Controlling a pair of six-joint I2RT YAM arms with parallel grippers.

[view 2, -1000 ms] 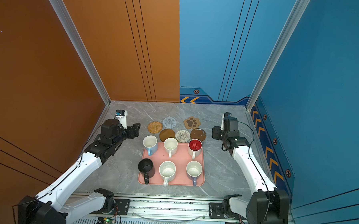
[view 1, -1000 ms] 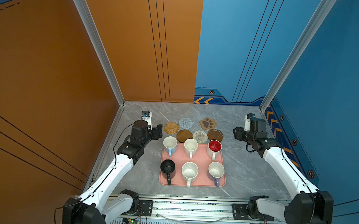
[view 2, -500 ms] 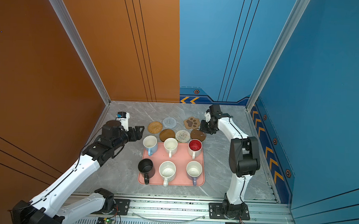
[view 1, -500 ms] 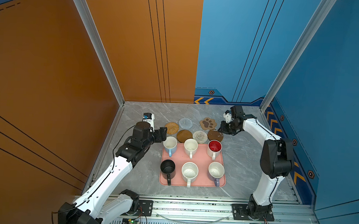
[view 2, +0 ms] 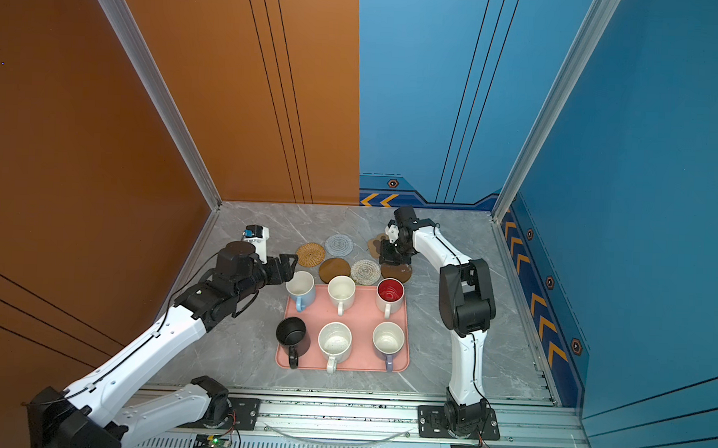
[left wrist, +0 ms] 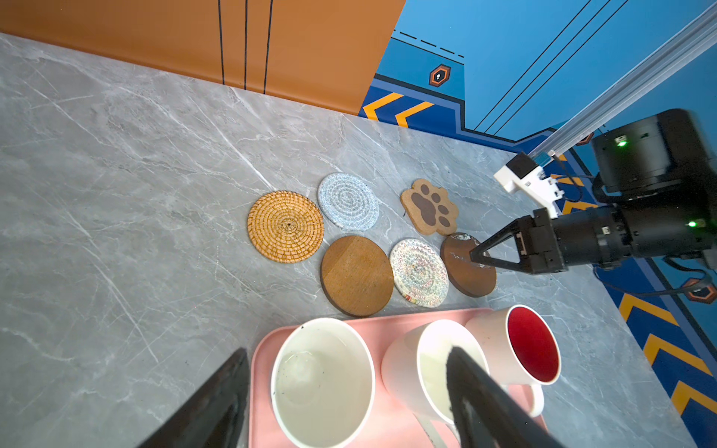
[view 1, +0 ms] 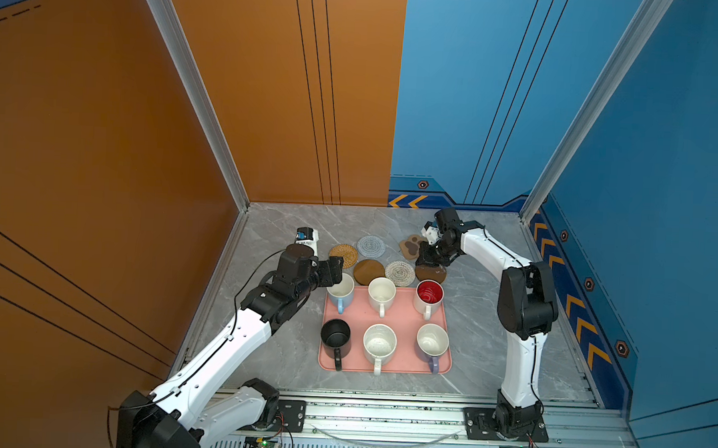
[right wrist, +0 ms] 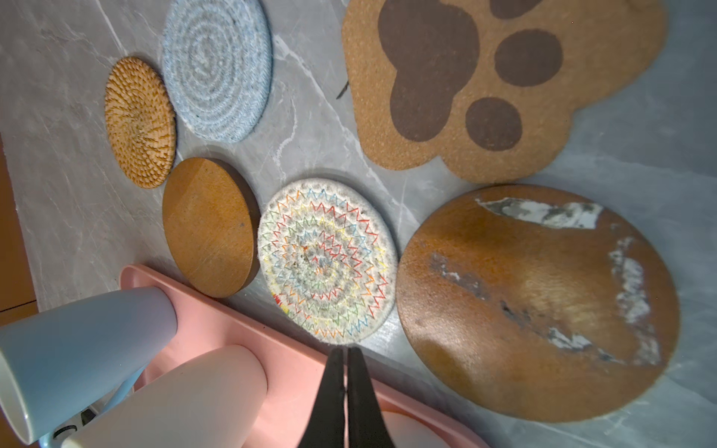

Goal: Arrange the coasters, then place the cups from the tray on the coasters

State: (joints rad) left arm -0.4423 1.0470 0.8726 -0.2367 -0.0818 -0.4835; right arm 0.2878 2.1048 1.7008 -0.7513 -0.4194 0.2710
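- Left wrist view: moves pinched-shut right gripper (left wrist: 475, 258) above dark brown coaster (left wrist: 463, 281), seemingly to slide it.
- Holds left gripper (view 2: 287, 265) spread wide well above light blue cup (view 2: 301, 288), ready for pickup.

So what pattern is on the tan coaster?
Dark brown paw print, clearest in right wrist view.

You won't find any readable text, brand or number here. The only signs are yellow chevrons (view 1: 408, 201) and small hexagon badges (view 1: 422, 184) on the blue wall trim (view 1: 446, 198).
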